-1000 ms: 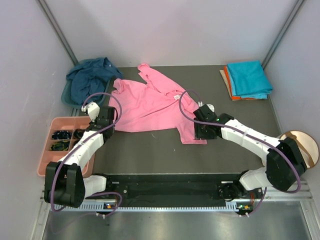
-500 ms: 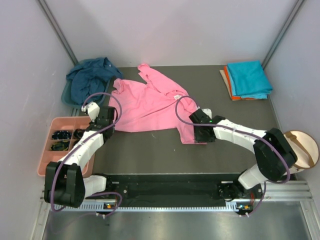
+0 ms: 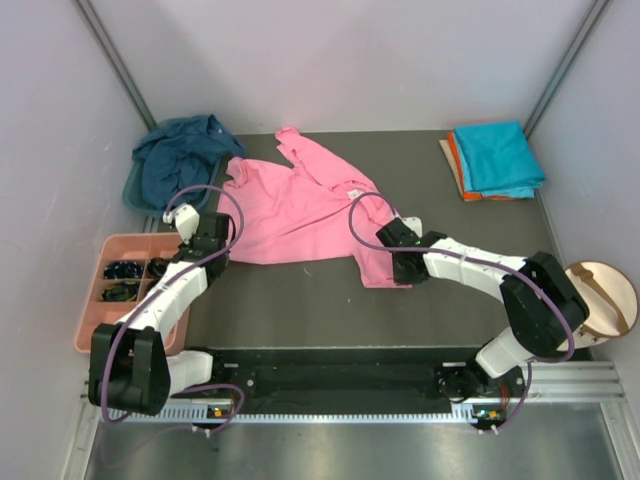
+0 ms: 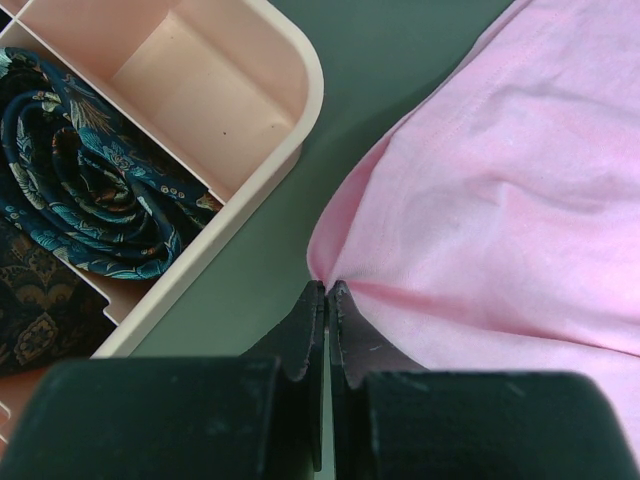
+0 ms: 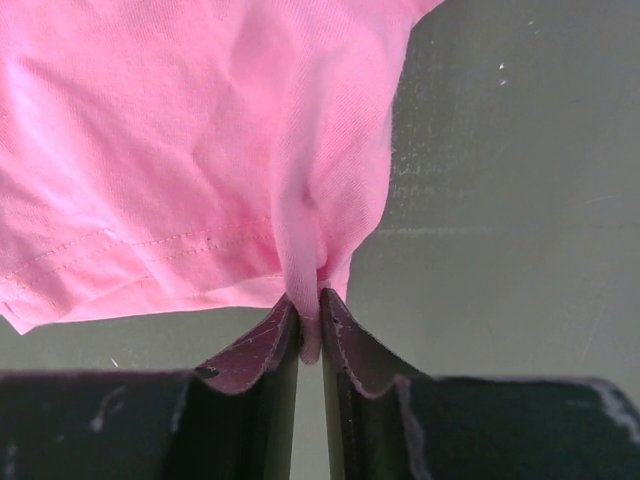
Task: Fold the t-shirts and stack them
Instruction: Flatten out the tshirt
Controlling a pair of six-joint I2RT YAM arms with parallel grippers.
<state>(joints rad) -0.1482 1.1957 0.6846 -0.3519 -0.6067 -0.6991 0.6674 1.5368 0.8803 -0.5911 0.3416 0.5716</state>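
The bright pink t-shirt (image 3: 300, 205) lies spread and rumpled on the dark table. My left gripper (image 3: 208, 237) is shut on its near-left corner; the left wrist view shows the pink cloth (image 4: 500, 200) pinched at my fingertips (image 4: 327, 292). My right gripper (image 3: 398, 262) is shut on a fold at the shirt's near-right hem, seen in the right wrist view (image 5: 308, 310) with the pink shirt (image 5: 200, 130) above it. The navy t-shirt (image 3: 180, 155) lies crumpled at the far left. The turquoise t-shirt (image 3: 497, 155) lies folded on the orange one (image 3: 458, 160) at the far right.
The salmon-pink compartment tray (image 3: 92, 325) with dark patterned cloth stands at the left edge, close to my left gripper, and shows in the left wrist view (image 4: 250, 100). A teal basin (image 3: 132, 190) lies under the navy shirt. A round wooden disc (image 3: 600, 295) sits at the right.
My right gripper has moved down and closed on the shirt's near-right hem. The left arm has not moved.
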